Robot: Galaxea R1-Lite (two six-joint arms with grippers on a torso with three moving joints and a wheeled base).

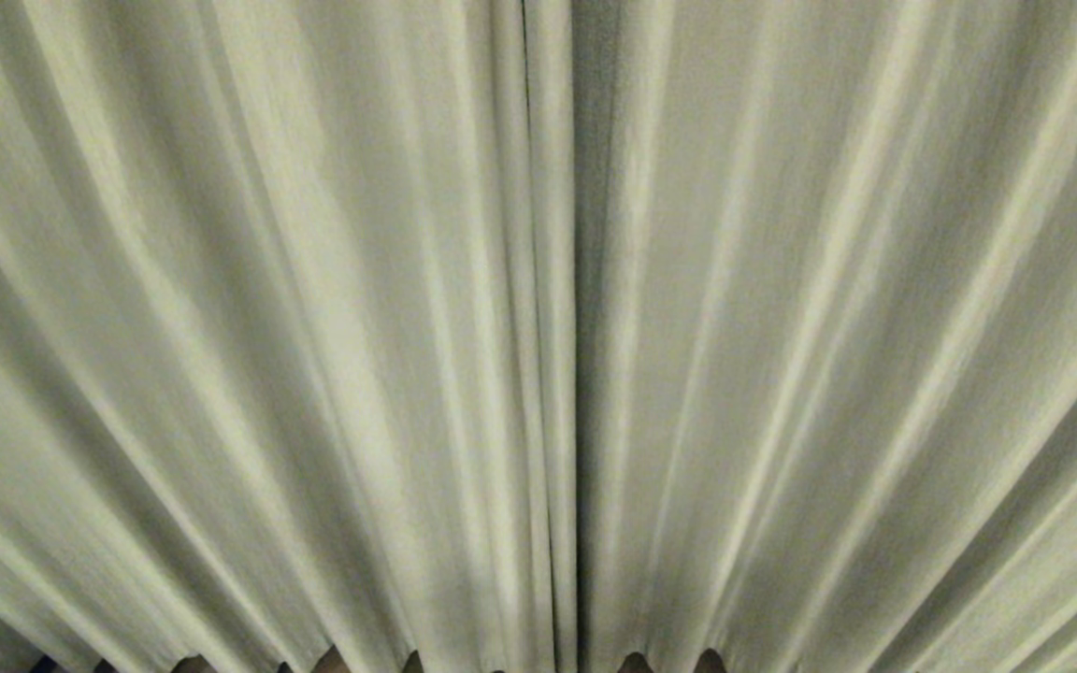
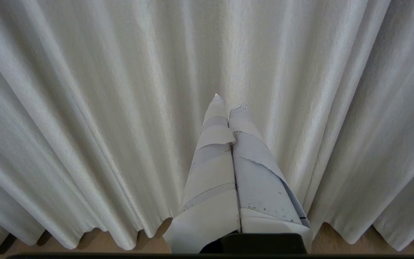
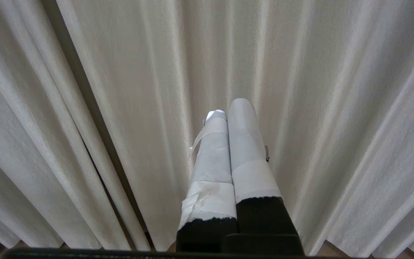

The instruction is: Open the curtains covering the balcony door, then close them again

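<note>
The curtains [image 1: 314, 336] fill the whole head view, pale cream-green with long pleats, drawn together; the two panels meet at a dark vertical seam [image 1: 576, 374] near the middle. Neither arm shows in the head view. In the left wrist view my left gripper [image 2: 228, 104] is shut, tape-wrapped fingers pressed together, pointing at the curtains [image 2: 102, 108] with nothing between them. In the right wrist view my right gripper [image 3: 230, 109] is likewise shut and empty, facing the curtains [image 3: 318, 108], with the panels' seam [image 3: 84, 118] off to one side. The balcony door is hidden behind the fabric.
A strip of wooden floor [image 2: 336, 244] shows under the curtains' wavy hem, also as small dark gaps [image 1: 637, 662] along the lower edge of the head view.
</note>
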